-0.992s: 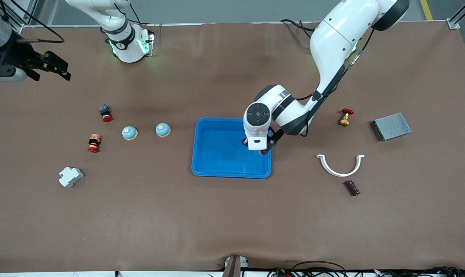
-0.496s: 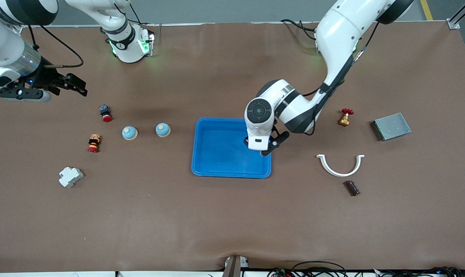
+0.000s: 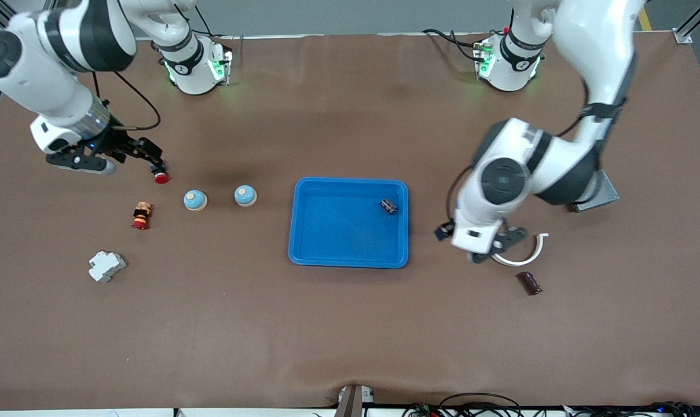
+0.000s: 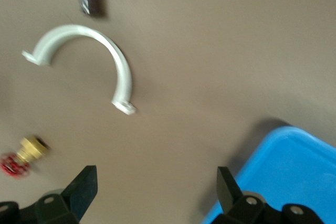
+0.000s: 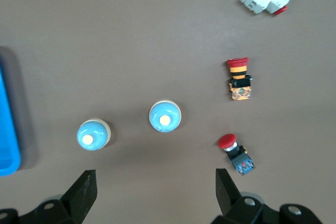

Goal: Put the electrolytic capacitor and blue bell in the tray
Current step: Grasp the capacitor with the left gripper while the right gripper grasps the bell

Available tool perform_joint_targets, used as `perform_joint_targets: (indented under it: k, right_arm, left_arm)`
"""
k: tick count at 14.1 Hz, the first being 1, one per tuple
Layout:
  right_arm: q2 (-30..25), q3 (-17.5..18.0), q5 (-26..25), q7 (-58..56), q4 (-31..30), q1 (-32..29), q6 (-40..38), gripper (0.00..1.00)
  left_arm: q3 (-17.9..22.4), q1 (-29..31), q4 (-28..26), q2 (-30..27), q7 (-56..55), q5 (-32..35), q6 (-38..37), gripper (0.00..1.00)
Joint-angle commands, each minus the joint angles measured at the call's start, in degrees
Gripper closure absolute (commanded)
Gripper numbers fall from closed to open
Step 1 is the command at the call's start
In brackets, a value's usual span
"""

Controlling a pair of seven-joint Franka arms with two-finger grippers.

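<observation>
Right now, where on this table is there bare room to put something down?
The tray floor is bare apart from the capacitor in one corner. The broad strip of table nearest the front camera is free. It's crowded around the two blue bells and push buttons.

The tray (image 3: 350, 259) was set mid-table, with the capacitor (image 3: 389, 205) lying in it near the corner toward the left arm's end. Two bells (image 3: 195, 200) (image 3: 245, 195) were placed side by side toward the right arm's end. The curved clamp (image 3: 526, 253) and a second capacitor (image 3: 530, 283), nearer the camera, were found toward the left arm's end.
</observation>
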Motion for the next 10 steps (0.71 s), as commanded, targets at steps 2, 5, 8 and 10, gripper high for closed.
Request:
perform_joint_targets:
  k: [2, 5, 8, 10]
  right_arm:
    - [6.5, -0.2, 0.4, 1.2, -3.9, 1.8, 10.3, 0.00]
    - [11.6, -0.2, 0.4, 1.2, -7.4, 2.6, 21.4, 0.00]
    - [19.8, -0.3, 0.4, 1.0, -9.6, 2.6, 34.5, 0.00]
    - [24.0, -0.3, 0.4, 0.8, -9.6, 2.6, 39.1, 0.00]
  left_arm:
    - [-0.6, 8.5, -2.4, -2.5, 13.3, 0.2, -0.1, 0.00]
    - [-0.6, 14.1, -2.2, -1.5, 18.7, 0.1, 4.9, 0.00]
    - [-0.4, 16.7, -1.9, 0.8, 18.7, 0.2, 10.4, 0.00]
    - [-0.2, 17.1, -1.9, 2.2, 18.4, 0.2, 12.6, 0.00]
